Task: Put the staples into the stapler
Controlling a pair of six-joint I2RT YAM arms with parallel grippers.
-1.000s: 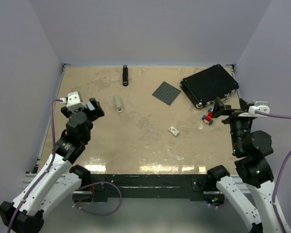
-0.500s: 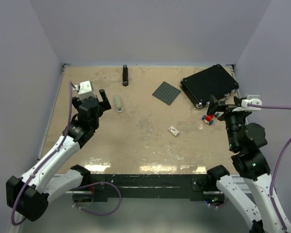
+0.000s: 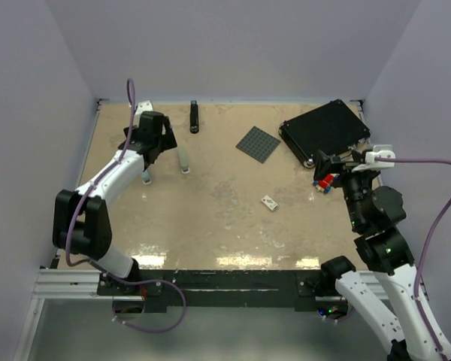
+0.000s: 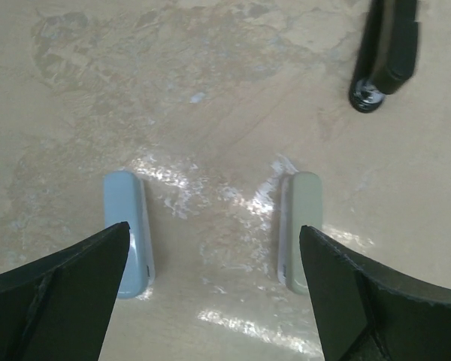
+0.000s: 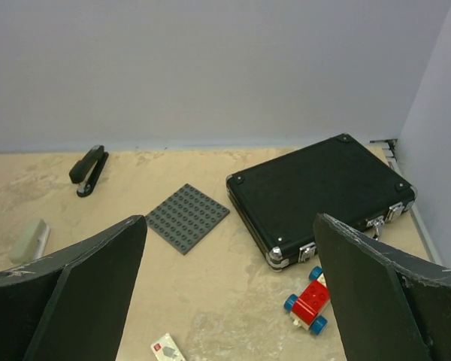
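Left arm has reached down and further toward the back of the counter (image 3: pixel 210 226), bringing the left tool (image 3: pixel 158 144) over the stapler (image 3: pixel 184 159).

Wide open and empty, the left tool hangs with the grey-green stapler by one fingertip and the pale blue part (image 4: pixel 126 233) by the other, both flat on the counter and apart. The black stapler (image 3: pixel 195 116) lies beyond. The right tool (image 3: pixel 328 168), also fully open and empty, hovers near the toy car (image 3: pixel 325 181). The staple box (image 3: pixel 269 201) sits mid-counter, well apart from both tools.
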